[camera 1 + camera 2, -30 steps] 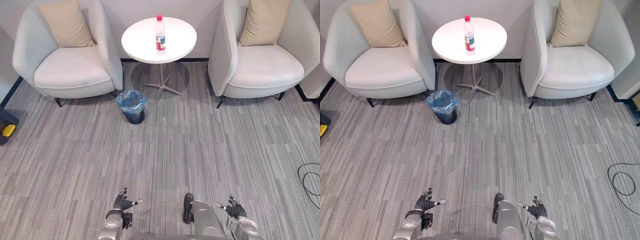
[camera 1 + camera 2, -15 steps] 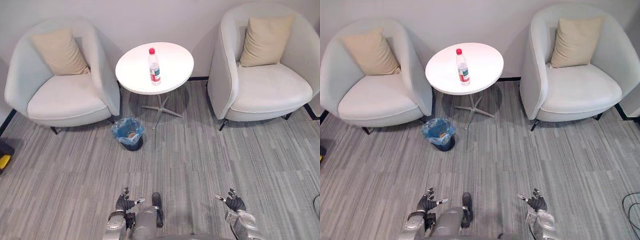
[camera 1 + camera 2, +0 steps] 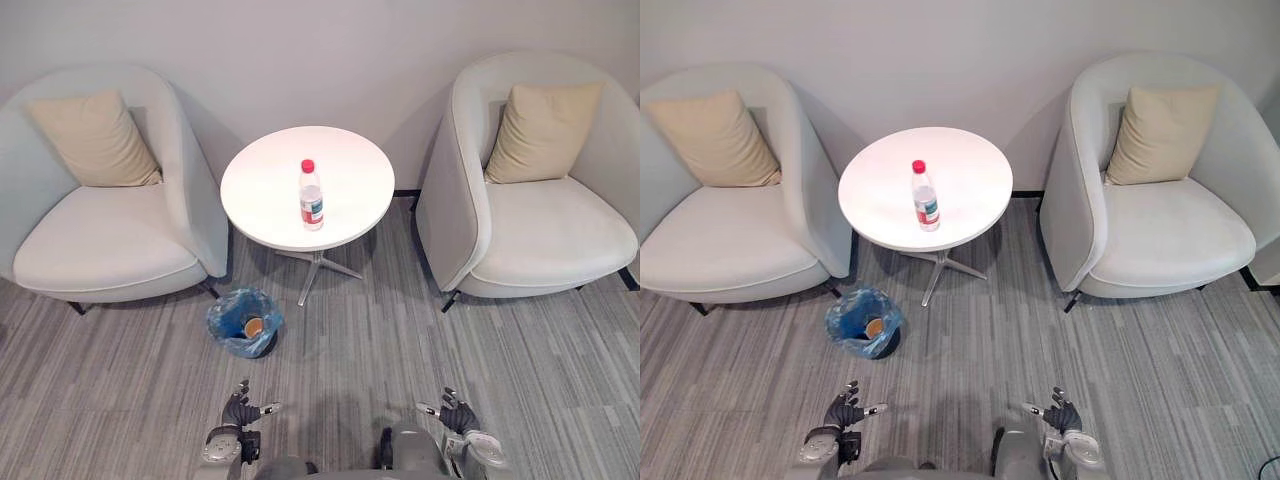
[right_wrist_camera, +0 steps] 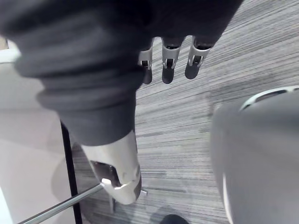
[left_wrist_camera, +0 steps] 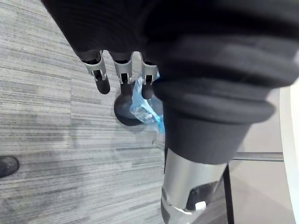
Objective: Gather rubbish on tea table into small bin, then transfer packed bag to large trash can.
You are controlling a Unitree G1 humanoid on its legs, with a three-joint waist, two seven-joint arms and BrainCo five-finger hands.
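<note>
A clear plastic bottle [image 3: 311,195] with a red cap and a red label stands upright near the middle of the round white tea table [image 3: 270,190]. On the carpet in front of the table's left side stands a small dark bin [image 3: 244,322] lined with a blue bag, and an orange cup lies inside it. The bin's blue bag [image 5: 145,106] also shows past my left hand's fingers. My left hand [image 3: 241,409] and right hand [image 3: 452,413] hang low at the near edge, both open and holding nothing, well short of the table.
A pale armchair [image 3: 100,240] with a beige cushion stands left of the table, and a matching armchair [image 3: 540,230] stands right of it. A grey wall runs behind them. Grey striped carpet [image 3: 330,370] lies between me and the table.
The whole view has shifted: the table, bin and chairs now sit lower and larger, so the camera has moved closer. Both hands stay low and open.
</note>
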